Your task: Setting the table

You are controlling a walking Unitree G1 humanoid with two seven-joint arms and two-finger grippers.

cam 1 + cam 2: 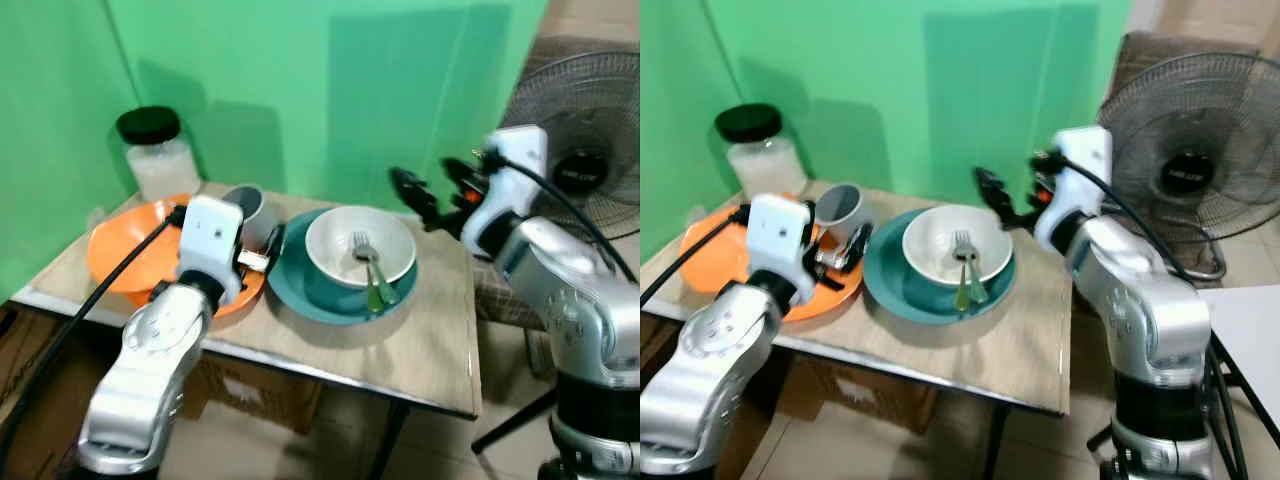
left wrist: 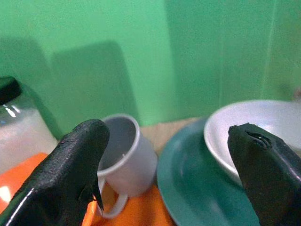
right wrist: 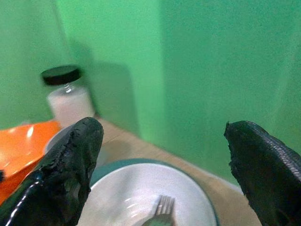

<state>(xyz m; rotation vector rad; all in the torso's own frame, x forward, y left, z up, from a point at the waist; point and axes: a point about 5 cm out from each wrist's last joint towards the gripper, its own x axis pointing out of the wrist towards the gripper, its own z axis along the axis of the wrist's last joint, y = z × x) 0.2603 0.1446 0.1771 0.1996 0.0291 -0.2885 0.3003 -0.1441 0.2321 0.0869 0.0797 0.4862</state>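
A white bowl [image 1: 335,245] holds a fork [image 1: 368,265] with a green handle and sits on a teal plate [image 1: 300,290] at the table's middle. To its left an orange plate [image 1: 120,250] carries a grey mug [image 1: 245,205]. My left gripper [image 1: 262,250] is open and hovers well above the orange plate's right edge. In the left wrist view the mug [image 2: 124,155] stands just beyond its fingers [image 2: 70,179], apart from them. My right gripper [image 1: 435,195] is open and empty, raised above the table just right of the bowl [image 3: 146,193].
A glass jar [image 1: 158,155] with a black lid stands at the back left against the green wall. A standing fan [image 1: 585,150] is beyond the table's right side. The tan table [image 1: 420,340] has bare surface at the front right. Boxes lie under it.
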